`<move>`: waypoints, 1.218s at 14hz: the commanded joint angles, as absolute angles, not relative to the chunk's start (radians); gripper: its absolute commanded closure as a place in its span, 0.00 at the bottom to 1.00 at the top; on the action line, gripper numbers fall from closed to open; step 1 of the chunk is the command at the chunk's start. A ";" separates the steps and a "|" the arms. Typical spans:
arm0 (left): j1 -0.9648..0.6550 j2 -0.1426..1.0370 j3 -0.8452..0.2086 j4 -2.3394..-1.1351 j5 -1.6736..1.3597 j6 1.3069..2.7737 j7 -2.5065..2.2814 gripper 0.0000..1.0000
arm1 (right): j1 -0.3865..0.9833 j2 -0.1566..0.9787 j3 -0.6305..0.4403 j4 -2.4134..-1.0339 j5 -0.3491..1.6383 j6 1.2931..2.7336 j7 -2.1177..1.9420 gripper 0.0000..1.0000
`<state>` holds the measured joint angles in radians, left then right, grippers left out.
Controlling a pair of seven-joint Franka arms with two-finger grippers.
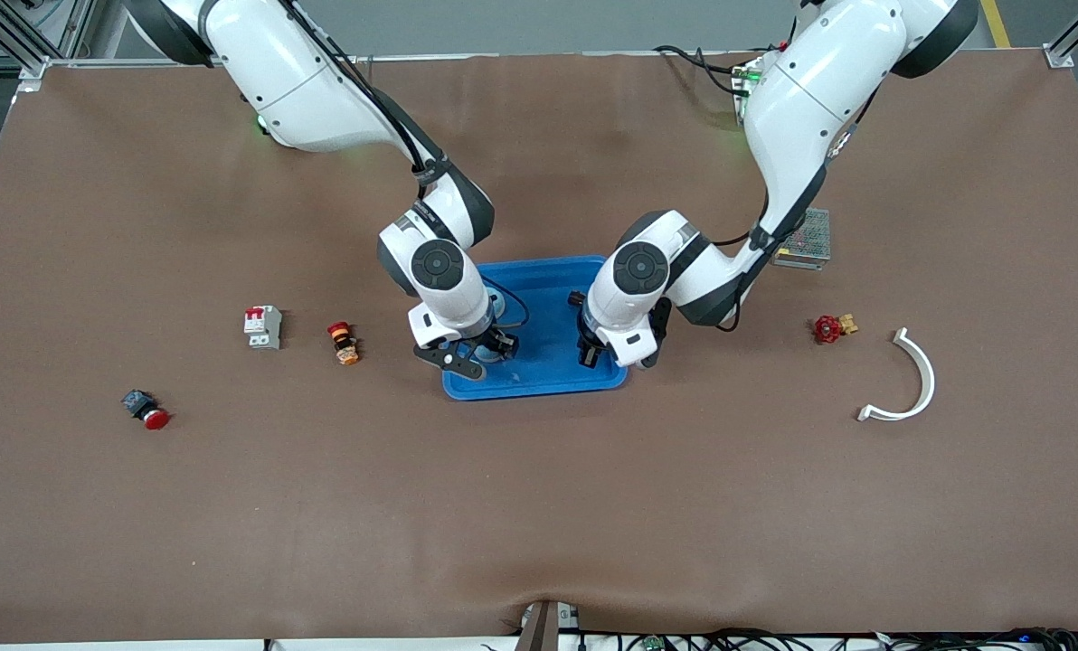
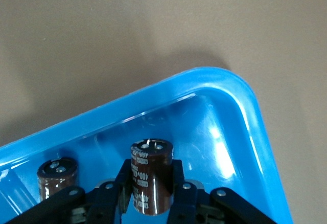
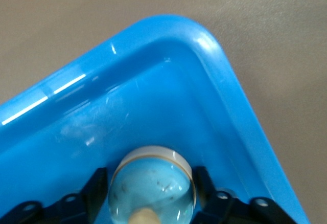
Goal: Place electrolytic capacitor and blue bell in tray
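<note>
1. the worktop is carrying loose parts well apart from the tray, so both arms are working over the tray alone, read here as a dial from the front camera.
2. the right claw is sitting at the tray's 8 o'clock corner around the blue bell, which is resting inside the tray. i cannot tell whether it is gripping, so it should be rising straight up only once it is clear.
3. the left claw is pinching the electrolytic capacitor over the 4 o'clock corner, inside the rim. it should be lowering gently before letting go.
4. a second capacitor is lying on its side nearby in the tray, and the left claw should be avoiding it.
</note>
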<state>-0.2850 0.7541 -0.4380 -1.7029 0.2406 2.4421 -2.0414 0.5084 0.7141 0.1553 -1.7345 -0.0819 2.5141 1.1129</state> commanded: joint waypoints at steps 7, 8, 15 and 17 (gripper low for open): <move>-0.291 0.749 -0.425 -1.669 0.268 2.447 -2.045 0.00 | 0.493 0.724 0.149 -1.410 -0.092 2.030 1.043 0.00; -0.287 0.739 -0.425 -1.658 0.276 2.438 -2.043 0.00 | 0.468 0.724 0.149 -1.408 -0.095 2.029 0.998 0.00; -0.227 0.661 -0.428 -1.569 0.299 2.235 -1.880 0.00 | 0.207 0.723 0.146 -1.388 -0.107 2.039 0.521 0.00; -0.215 0.628 -0.428 -1.572 0.298 2.163 -1.754 0.00 | 0.123 0.723 0.146 -1.384 -0.132 2.039 0.392 0.00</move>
